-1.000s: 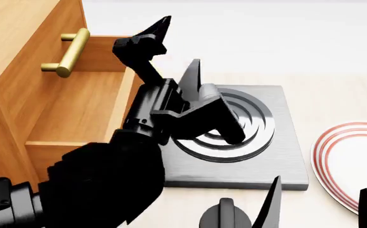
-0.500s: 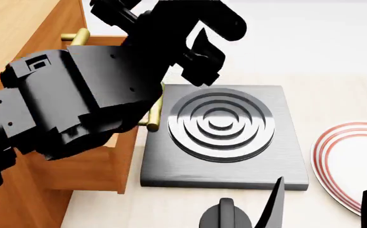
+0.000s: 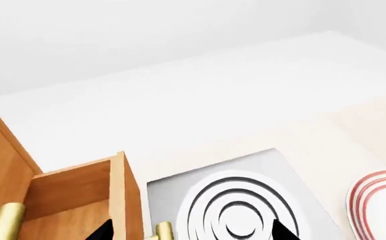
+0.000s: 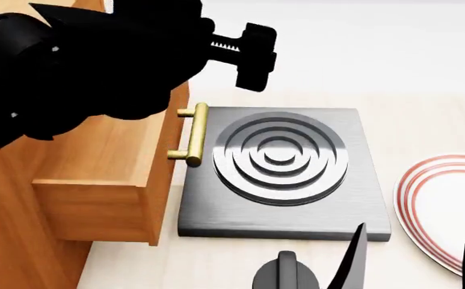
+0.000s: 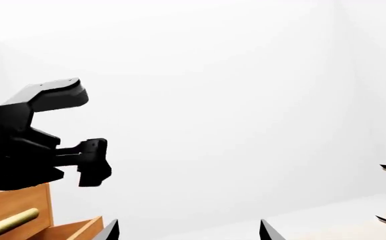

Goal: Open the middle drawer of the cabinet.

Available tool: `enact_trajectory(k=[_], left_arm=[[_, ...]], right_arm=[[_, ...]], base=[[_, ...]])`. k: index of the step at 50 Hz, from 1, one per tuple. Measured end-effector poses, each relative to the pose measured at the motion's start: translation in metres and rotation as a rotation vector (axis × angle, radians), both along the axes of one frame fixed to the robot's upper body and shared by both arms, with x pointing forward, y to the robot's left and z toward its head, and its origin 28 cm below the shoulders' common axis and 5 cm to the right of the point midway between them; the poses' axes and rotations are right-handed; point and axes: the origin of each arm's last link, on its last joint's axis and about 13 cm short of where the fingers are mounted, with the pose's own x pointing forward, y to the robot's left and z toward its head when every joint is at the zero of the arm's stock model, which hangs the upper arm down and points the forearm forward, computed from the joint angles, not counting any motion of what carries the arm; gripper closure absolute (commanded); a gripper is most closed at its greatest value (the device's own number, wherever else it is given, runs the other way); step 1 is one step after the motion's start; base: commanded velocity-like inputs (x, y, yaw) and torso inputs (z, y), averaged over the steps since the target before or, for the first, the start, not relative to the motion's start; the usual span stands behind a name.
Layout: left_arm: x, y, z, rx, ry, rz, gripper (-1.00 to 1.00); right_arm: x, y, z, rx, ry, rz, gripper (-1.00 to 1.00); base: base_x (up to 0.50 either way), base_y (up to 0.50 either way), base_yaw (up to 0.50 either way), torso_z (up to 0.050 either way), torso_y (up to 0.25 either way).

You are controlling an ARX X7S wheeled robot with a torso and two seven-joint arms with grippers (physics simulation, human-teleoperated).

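The cabinet (image 4: pixel 8 36) stands at the left. Its middle drawer (image 4: pixel 104 180) is pulled out over the table, and its brass bar handle (image 4: pixel 192 135) is next to the hotplate. My left gripper (image 4: pixel 250 49) hangs above the drawer and touches nothing. In the left wrist view its open, empty tips (image 3: pixel 193 232) frame the handle's end (image 3: pixel 163 231) and the drawer's side (image 3: pixel 123 195). The top drawer's handle (image 3: pixel 3 225) shows beside it. My right gripper (image 4: pixel 412 265) is open and empty at the near edge, and it also shows in the right wrist view (image 5: pixel 189 231).
A grey hotplate (image 4: pixel 280 156) with ring burners lies right of the open drawer and shows in the left wrist view (image 3: pixel 236 215). A white plate with red rings (image 4: pixel 449 198) lies at the far right. The left arm (image 4: pixel 71 66) hides the cabinet's upper front.
My left arm has swung up and to the left, off the drawer's front. The middle drawer's handle, covered a second ago, now shows in full. The right gripper has barely moved.
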Motion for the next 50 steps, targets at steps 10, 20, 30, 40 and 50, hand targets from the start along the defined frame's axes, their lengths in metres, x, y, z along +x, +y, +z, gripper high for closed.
enact_trajectory(k=[10,20,30,40,50], left_arm=[[0.001,0.001,-0.002,-0.115,0.127,0.078,-1.0],[0.003,0.002,-0.006,-0.168,0.199,0.194,-1.0],[0.006,0.004,-0.01,-0.16,0.228,0.295,-1.0],[0.005,0.004,-0.017,-0.127,0.242,0.294,-1.0],[0.005,0.004,-0.028,-0.095,0.26,0.269,-1.0]], right_arm=[[0.0,0.0,-0.001,0.003,0.001,-0.001,-1.0],[0.0,0.0,-0.001,0.006,0.002,-0.003,-1.0],[-0.001,0.0,-0.001,0.008,0.003,-0.004,-1.0],[0.0,0.0,-0.001,0.008,0.004,-0.005,-1.0],[-0.001,0.0,-0.001,0.009,0.004,-0.005,-1.0]], base=[[0.0,0.0,0.0,0.0,0.0],[0.0,0.0,0.0,0.0,0.0],[0.0,0.0,0.0,0.0,0.0],[0.0,0.0,0.0,0.0,0.0],[0.0,0.0,0.0,0.0,0.0]])
